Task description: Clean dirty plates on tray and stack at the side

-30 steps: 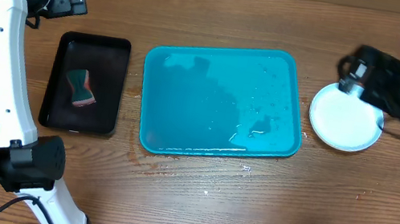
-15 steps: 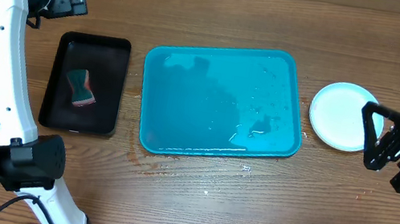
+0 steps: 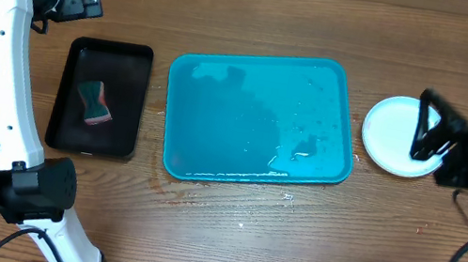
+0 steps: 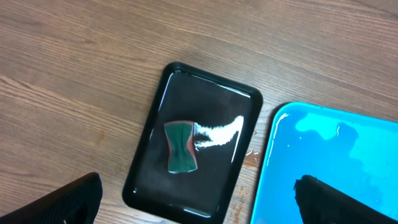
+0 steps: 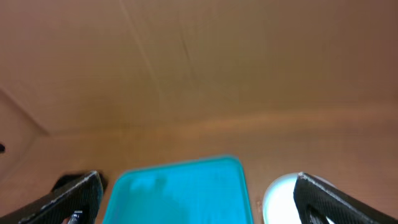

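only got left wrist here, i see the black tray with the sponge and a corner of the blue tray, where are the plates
Observer: On overhead, a white plate lies on the table, right of the teal tray. I can't tell whether others sit under it.
Operator: anything left on the blue tray
Observer: No plates. Its right half shows only water drops.
Operator: wheres the right tool
Observer: The right tool is open and overlaps the plate's right edge as seen from overhead.
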